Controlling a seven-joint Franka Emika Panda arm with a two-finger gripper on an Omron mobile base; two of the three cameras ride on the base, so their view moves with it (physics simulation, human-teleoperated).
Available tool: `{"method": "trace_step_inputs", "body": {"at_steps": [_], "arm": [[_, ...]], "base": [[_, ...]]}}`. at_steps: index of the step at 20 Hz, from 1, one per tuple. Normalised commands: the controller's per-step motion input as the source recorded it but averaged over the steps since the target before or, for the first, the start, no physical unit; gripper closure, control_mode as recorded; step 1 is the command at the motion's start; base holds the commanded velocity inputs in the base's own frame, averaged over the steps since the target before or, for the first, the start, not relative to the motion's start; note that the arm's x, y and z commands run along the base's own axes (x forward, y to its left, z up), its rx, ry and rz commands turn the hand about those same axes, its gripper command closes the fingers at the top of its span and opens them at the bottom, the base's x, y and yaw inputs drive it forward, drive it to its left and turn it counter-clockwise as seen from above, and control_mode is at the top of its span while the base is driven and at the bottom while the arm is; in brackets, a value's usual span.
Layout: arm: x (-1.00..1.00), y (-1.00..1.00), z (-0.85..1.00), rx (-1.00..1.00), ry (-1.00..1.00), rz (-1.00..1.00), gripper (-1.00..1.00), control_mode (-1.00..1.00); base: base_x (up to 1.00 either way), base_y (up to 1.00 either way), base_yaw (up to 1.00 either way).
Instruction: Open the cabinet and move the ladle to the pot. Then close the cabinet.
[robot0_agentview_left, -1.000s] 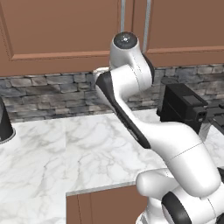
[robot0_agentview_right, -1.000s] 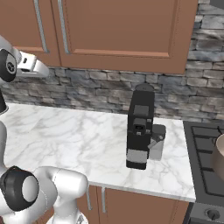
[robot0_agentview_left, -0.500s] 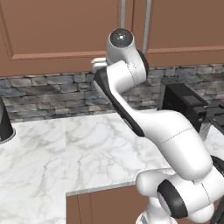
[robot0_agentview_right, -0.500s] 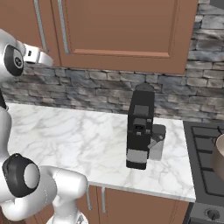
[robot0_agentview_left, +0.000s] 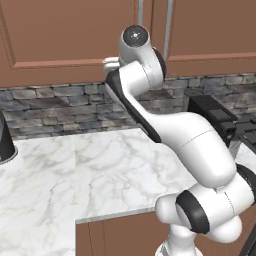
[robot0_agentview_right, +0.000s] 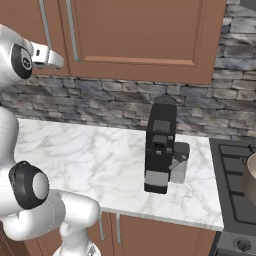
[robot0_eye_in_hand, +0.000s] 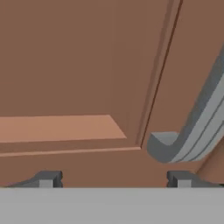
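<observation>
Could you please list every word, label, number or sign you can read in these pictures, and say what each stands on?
None: no readable text.
The cabinet, its handles, the coffee machine, the stone wall, the counter, the stove and its knob bear no lettering that shows.

I am working in a rendered home kitchen. I see a white marble surface (robot0_agentview_right: 90, 150) under a grey stone backsplash (robot0_agentview_right: 115, 100), reddish-brown wall cabinet (robot0_agentview_right: 140, 30) doors with long silver bar handles (robot0_agentview_right: 71, 30), a black coffee machine (robot0_agentview_right: 160, 145), and a stove (robot0_agentview_right: 237, 187) carrying a tan pot (robot0_agentview_right: 251, 177).
</observation>
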Motion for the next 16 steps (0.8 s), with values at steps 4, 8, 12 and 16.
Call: {"method": "trace_step_inputs", "body": {"at_steps": [4, 8, 12, 16], "arm": [[0.31, 0.0, 0.46, 0.0, 0.0, 0.0, -1.0, -1.0], [0.24, -0.01, 0.47, 0.0, 0.0, 0.0, -1.0, -1.0], [-0.02, -0.01, 0.49, 0.0, -0.07, 0.0, -1.0, -1.0], [-0.06, -0.01, 0.38, 0.0, -0.21, 0.0, -1.0, -1.0]], "base": [[0.0, 0.0, 0.0], [0.0, 0.0, 0.0], [0.0, 0.0, 0.0], [0.0, 0.0, 0.0]]}}
